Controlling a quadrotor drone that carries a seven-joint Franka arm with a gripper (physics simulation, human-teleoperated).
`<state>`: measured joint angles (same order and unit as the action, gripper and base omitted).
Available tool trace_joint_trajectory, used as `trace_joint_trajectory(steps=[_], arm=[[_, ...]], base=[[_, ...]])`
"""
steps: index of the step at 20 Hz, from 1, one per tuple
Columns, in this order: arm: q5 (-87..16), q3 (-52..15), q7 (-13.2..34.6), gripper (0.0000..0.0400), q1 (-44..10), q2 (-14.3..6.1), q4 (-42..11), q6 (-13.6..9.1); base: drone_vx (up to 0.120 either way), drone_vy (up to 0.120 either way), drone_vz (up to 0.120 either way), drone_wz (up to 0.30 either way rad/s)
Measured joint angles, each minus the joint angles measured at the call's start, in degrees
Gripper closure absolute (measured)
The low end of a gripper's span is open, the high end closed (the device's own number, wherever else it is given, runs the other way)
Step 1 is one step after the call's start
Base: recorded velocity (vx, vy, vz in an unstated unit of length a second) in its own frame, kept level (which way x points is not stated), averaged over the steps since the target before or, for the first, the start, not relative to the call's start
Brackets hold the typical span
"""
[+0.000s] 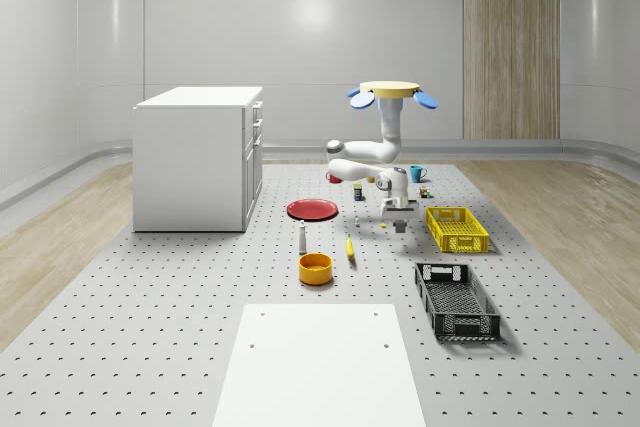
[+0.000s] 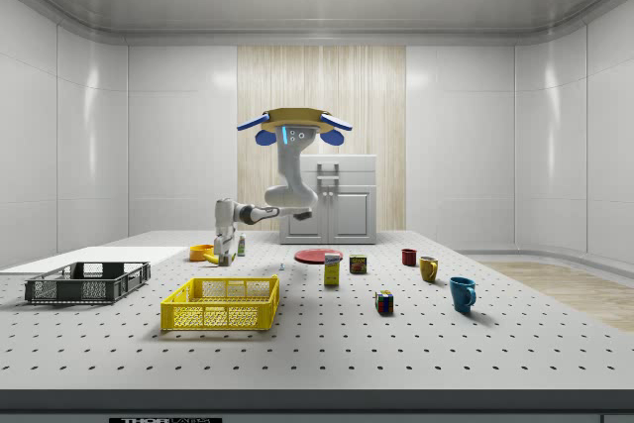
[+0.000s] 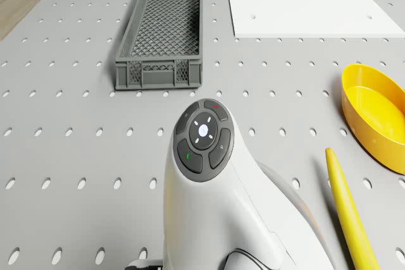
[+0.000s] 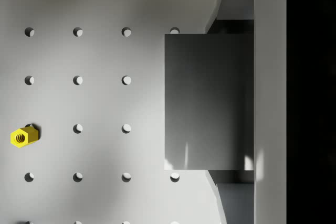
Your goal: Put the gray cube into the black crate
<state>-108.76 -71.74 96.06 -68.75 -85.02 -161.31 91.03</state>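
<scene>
Room: pale panelled walls with one wood-grain strip on the far wall, and plank flooring around a large grey perforated table (image 1: pixel 200 287), matte and level, its hole grid unbroken apart from a white board (image 1: pixel 320 362) at the near edge. A white cabinet (image 1: pixel 200 157) stands at the far left in the whole-scene view. The drone (image 1: pixel 390 90) hovers above the table's middle, right of the cabinet, with its arm folded downward. The black crate (image 1: pixel 457 299), a long mesh-walled tray open at the top, lies nearer than the yellow crate (image 1: pixel 457 228), at the near right. The end effector (image 1: pixel 399 226) points straight down, left of the yellow crate and beyond the black one. It appears closed on the gray cube (image 4: pixel 210 100), whose flat face lies against one finger (image 4: pixel 270 98), a little above the surface by the look of it. Step in hand, as judged: carrying. The next move calls for travel toward the near right until the cube is centred over the black crate, then a descent within its narrow width before release. A small yellow nut (image 4: pixel 23 137) lies on the table beside the cube.
</scene>
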Motion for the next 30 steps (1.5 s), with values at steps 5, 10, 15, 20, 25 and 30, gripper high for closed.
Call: trace_joint_trajectory(steps=[5,10,15,20,25,30], arm=[[0.8,-0.8,0.1,0.0150,0.0,-0.2,-0.2,-0.1],[1.1,-1.1,0.2,0.0150,0.0,-0.4,-0.2,0.0],[1.3,-1.2,0.2,0.0150,-0.1,-0.6,-0.3,0.1],[1.4,-1.2,0.3,0.0150,-0.2,-0.8,-0.2,0.3],[1.5,-1.3,0.3,0.0150,-0.2,-1.0,-0.2,0.5],[1.6,-1.3,0.4,0.0150,-0.3,-1.2,-0.2,0.7]], base=[[0.120,0.120,0.120,0.000],[0.120,0.120,0.120,0.000],[0.120,0.120,0.000,0.000],[0.120,0.072,0.000,0.000],[0.120,0.016,0.000,0.000],[0.120,0.032,0.000,0.000]])
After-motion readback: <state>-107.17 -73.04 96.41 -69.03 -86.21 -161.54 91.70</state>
